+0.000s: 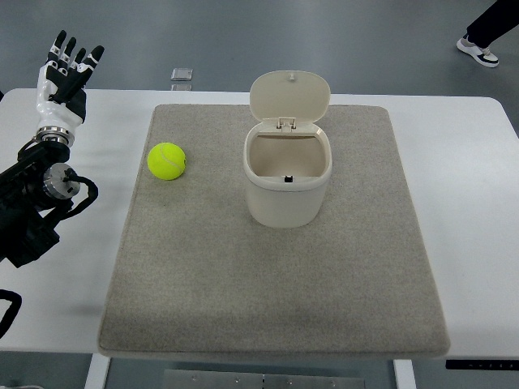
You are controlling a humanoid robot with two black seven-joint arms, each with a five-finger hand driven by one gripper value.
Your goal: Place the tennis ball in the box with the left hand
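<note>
Bottom of frame: white desk [478, 243] edge, grey mat [276, 284] laid over most of it, lower half bare; mid-left edge, dark left arm [32, 203] coming in, forearm running up toward the upper left; centre of mat, cream box [287, 182] standing upright, hinged lid [289, 97] tipped back and open, inside looks empty; left of it and well apart, tennis ball [166, 160] resting on the mat near its left border; upper left, left robot hand [65, 77] raised over the desk beyond the mat's edge, fingers straight and spread, holding nothing; far upper right, a person's shoe [478, 50] on the floor; right arm not seen. Judgement: reach step, grasp not yet begun; next move calls for bringing the hand down and rightward over the ball, then closing round it before carrying it across to the open box.
</note>
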